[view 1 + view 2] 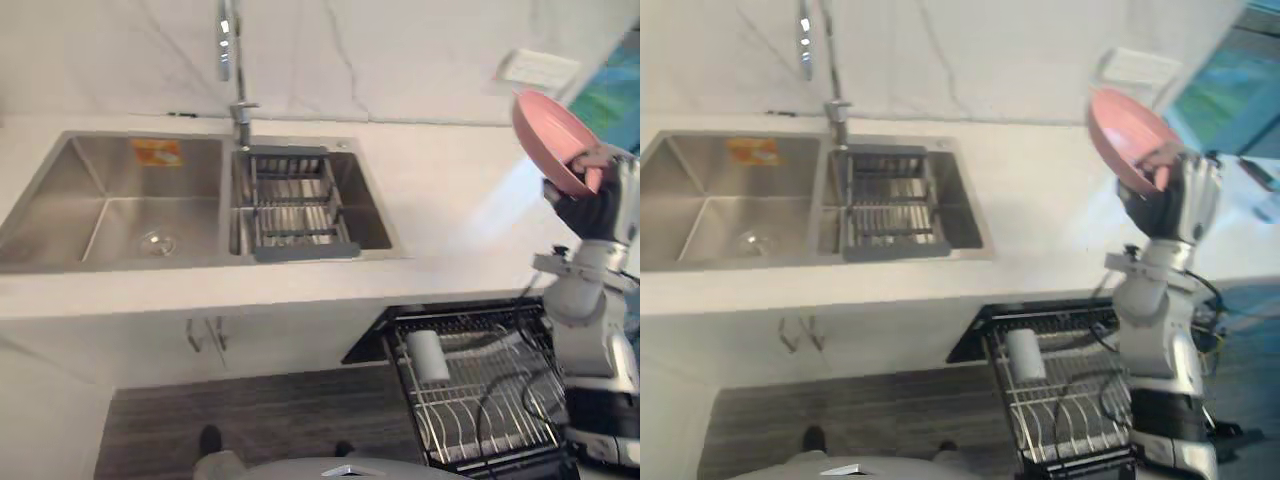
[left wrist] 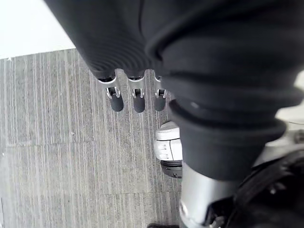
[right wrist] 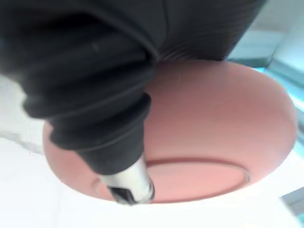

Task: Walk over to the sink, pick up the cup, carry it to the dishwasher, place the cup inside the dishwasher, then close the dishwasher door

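- Presently, carrying step: the right hand (image 1: 588,205) holds the pink bowl (image 1: 545,130) above the worktop (image 1: 450,210), fingers clamped on its rim.
- Next, judged: lower it into the dishwasher rack (image 1: 470,410); the left hand (image 2: 135,97) hangs with fingers straight.

Stereo head pair down onto sink (image 1: 110,200)

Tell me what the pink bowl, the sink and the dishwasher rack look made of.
The pink bowl: smooth, even colour, likely plastic or melamine, possibly ceramic. The sink: brushed stainless steel, grey with soft streaky reflections. The dishwasher rack: thin pale wire, probably coated metal.
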`<state>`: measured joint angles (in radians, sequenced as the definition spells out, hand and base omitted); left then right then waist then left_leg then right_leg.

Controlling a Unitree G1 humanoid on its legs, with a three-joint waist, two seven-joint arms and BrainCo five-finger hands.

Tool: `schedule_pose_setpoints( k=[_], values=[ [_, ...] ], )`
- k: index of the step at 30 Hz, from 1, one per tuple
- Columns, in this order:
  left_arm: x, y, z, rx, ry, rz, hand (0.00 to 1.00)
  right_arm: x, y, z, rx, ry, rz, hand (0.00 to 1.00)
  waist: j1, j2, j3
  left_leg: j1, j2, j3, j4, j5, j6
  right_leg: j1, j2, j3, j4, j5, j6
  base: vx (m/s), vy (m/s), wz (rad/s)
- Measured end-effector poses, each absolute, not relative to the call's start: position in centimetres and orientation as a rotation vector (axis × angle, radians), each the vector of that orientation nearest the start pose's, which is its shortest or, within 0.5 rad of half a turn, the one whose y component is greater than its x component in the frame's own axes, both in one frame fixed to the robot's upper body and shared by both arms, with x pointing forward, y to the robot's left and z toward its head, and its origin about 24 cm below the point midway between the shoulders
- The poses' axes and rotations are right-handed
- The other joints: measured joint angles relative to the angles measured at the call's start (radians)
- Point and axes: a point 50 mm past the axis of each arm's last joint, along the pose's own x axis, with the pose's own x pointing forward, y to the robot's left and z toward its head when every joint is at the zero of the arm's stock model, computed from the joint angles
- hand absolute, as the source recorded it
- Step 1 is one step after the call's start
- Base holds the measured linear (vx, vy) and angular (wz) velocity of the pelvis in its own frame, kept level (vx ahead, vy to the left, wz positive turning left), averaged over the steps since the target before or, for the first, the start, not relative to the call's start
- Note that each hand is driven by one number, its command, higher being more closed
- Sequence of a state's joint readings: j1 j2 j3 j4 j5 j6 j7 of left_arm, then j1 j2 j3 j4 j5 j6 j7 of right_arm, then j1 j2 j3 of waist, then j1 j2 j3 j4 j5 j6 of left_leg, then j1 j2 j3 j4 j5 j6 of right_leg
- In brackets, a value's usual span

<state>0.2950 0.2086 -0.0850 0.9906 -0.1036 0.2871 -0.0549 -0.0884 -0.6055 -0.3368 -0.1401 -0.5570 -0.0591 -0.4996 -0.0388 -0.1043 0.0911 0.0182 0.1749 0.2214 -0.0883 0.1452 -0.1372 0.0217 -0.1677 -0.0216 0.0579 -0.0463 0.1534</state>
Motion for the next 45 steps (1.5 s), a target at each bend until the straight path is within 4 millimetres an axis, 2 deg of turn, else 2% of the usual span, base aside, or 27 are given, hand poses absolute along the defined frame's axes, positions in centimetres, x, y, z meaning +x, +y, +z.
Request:
schedule_pose_setpoints(
  k=[1,4,8,10,11,12,13,14,15,16,17,18,20,21,22,25,29,31,35,40,45],
  values=[
    [-1.3,22.0,-16.8,0.056,1.587,0.102,0.0,22.6,-31.2,19.0,-1.096,-0.559,-0.82,1.0,-0.02,-0.004,-0.006,0.001,0.001,0.017,0.0,-0.004,-0.005,-0.017,0.002,0.02,0.007,0.002,-0.002,-0.06,0.002,-0.47],
    [-1.5,22.2,-16.8,0.077,1.614,0.089,0.0,21.2,-32.7,18.5,-1.109,-0.509,-0.907,1.0,-0.045,-0.014,-0.017,0.005,0.001,0.079,0.0,-0.006,-0.004,-0.064,0.005,0.087,0.012,0.017,-0.025,-0.06,0.025,-0.59],
    [-0.8,22.9,-16.7,0.053,1.617,0.127,0.0,20.2,-33.3,17.3,-1.082,-0.459,-0.954,1.0,-0.072,-0.035,-0.021,0.027,0.002,0.153,0.0,-0.011,-0.003,-0.101,0.012,0.145,0.011,0.043,-0.064,-0.07,0.028,-0.68],
    [-0.9,23.1,-16.6,0.037,1.622,0.157,0.0,19.9,-33.3,16.3,-1.053,-0.423,-0.955,1.0,-0.074,-0.043,-0.025,0.047,0.015,0.198,0.001,-0.022,-0.014,-0.131,0.012,0.091,0.032,0.042,-0.166,-0.06,0.024,-0.84],
    [-1.2,23.2,-16.6,-0.001,1.627,0.198,0.0,19.7,-33.1,15.5,-1.025,-0.404,-0.946,1.0,-0.066,-0.049,-0.028,0.06,0.024,0.203,0.001,-0.033,-0.017,-0.149,0.008,0.021,0.04,0.036,-0.273,-0.07,0.035,-1.17],
    [-1.5,23.3,-16.5,-0.036,1.635,0.24,0.0,19.6,-32.7,14.6,-0.987,-0.386,-0.936,1.0,-0.064,-0.058,-0.03,0.067,0.033,0.213,0.001,-0.046,-0.019,-0.161,0.006,-0.029,0.036,0.009,-0.33,-0.13,-0.008,-1.29],
    [-1.6,23.4,-16.5,-0.048,1.644,0.252,0.0,19.5,-32.3,13.8,-0.962,-0.367,-0.918,1.0,-0.056,-0.053,-0.03,0.063,0.047,0.217,0.001,-0.056,-0.012,-0.164,0.006,-0.059,0.035,-0.008,-0.34,-0.12,-0.065,-1.09],
    [-1.8,23.5,-16.4,-0.054,1.65,0.262,0.0,19.3,-31.9,13.0,-0.945,-0.346,-0.898,1.0,-0.056,-0.048,-0.029,0.062,0.065,0.231,0.001,-0.057,-0.012,-0.188,0.005,-0.082,0.068,-0.019,-0.303,-0.1,-0.076,-0.67],
    [-1.9,23.7,-16.4,-0.053,1.652,0.272,0.0,19.0,-31.6,12.1,-0.932,-0.318,-0.888,1.0,-0.065,-0.06,-0.029,0.061,0.067,0.232,0.001,-0.055,-0.016,-0.209,0.0,-0.098,0.15,-0.012,-0.249,-0.03,-0.061,-0.21],
    [-2.4,24.2,-16.2,-0.052,1.659,0.289,0.0,18.4,-31.4,10.9,-0.918,-0.276,-0.883,1.0,-0.074,-0.088,-0.036,0.058,0.052,0.217,0.001,-0.05,-0.025,-0.18,-0.005,-0.106,0.157,-0.038,-0.203,-0.01,-0.067,0.14],
    [-2.3,24.1,-16.2,-0.061,1.656,0.291,0.0,18.1,-31.3,10.2,-0.908,-0.25,-0.89,1.0,-0.069,-0.085,-0.035,0.048,0.056,0.21,0.001,-0.047,-0.029,-0.181,-0.005,-0.114,0.142,-0.026,-0.161,-0.01,-0.092,0.3],
    [-1.9,23.8,-16.3,-0.066,1.648,0.283,0.0,18.1,-31.3,9.5,-0.897,-0.225,-0.892,1.0,-0.066,-0.073,-0.034,0.032,0.061,0.192,0.001,-0.048,-0.03,-0.18,-0.001,-0.135,0.127,-0.022,-0.153,-0.01,-0.084,0.25],
    [-0.9,23.7,-16.4,-0.064,1.622,0.28,0.0,18.2,-31.1,8.6,-0.875,-0.184,-0.889,1.0,-0.039,-0.058,-0.035,0.005,0.063,0.166,0.007,-0.044,-0.027,-0.18,0.001,-0.157,0.078,0.005,-0.11,-0.01,-0.021,0.11],
    [-0.3,23.3,-16.5,-0.079,1.608,0.285,0.0,18.5,-30.7,8.0,-0.851,-0.166,-0.871,1.0,-0.019,-0.04,-0.026,-0.015,0.063,0.163,0.004,-0.037,-0.028,-0.177,0.004,-0.158,0.042,0.031,-0.081,0.02,0.015,0.09],
    [0.0,23.0,-16.6,-0.097,1.598,0.307,0.0,18.8,-30.1,7.5,-0.819,-0.143,-0.867,1.0,-0.015,-0.028,-0.016,-0.021,0.06,0.161,0.002,-0.034,-0.026,-0.168,0.005,-0.158,0.012,0.057,-0.075,0.03,0.017,0.16],
    [0.3,22.9,-16.6,-0.14,1.58,0.336,0.0,19.2,-29.1,6.4,-0.755,-0.095,-0.87,1.0,-0.001,-0.021,0.001,-0.022,0.053,0.158,0.002,-0.03,-0.023,-0.145,0.003,-0.157,-0.034,0.105,-0.053,0.07,0.019,0.11],
    [1.2,22.6,-16.7,-0.164,1.524,0.342,0.0,19.8,-29.3,5.5,-0.725,-0.03,-0.89,1.0,0.015,-0.003,0.05,-0.038,0.046,0.13,0.002,-0.028,-0.025,-0.128,-0.001,-0.173,-0.062,0.137,-0.035,0.11,0.01,0.19],
    [1.4,22.4,-16.7,-0.187,1.51,0.351,0.0,20.1,-29.5,5.2,-0.706,-0.004,-0.899,1.0,0.022,0.016,0.065,-0.051,0.044,0.108,0.007,-0.025,-0.023,-0.123,-0.002,-0.188,-0.072,0.147,-0.019,0.13,0.008,0.2],
    [1.6,21.9,-16.8,-0.2,1.491,0.345,0.0,20.7,-29.7,4.4,-0.676,0.06,-0.91,1.0,0.03,0.048,0.087,-0.052,0.041,0.078,0.007,-0.025,-0.023,-0.094,-0.005,-0.224,-0.083,0.143,-0.013,0.1,0.009,0.23],
    [1.7,21.3,-16.9,-0.215,1.483,0.335,0.0,20.8,-30.3,2.9,-0.642,0.145,-0.956,1.0,0.039,0.07,0.102,-0.057,0.027,0.039,0.007,-0.023,-0.02,-0.067,-0.02,-0.267,-0.081,0.131,-0.002,0.01,0.014,0.23],
    [1.8,21.0,-17.0,-0.231,1.48,0.322,0.0,20.9,-30.7,1.1,-0.613,0.255,-0.956,1.0,0.049,0.089,0.112,-0.058,0.022,0.02,0.003,-0.019,-0.014,-0.059,-0.027,-0.281,-0.072,0.12,-0.006,-0.06,0.003,0.13]
  ],
)
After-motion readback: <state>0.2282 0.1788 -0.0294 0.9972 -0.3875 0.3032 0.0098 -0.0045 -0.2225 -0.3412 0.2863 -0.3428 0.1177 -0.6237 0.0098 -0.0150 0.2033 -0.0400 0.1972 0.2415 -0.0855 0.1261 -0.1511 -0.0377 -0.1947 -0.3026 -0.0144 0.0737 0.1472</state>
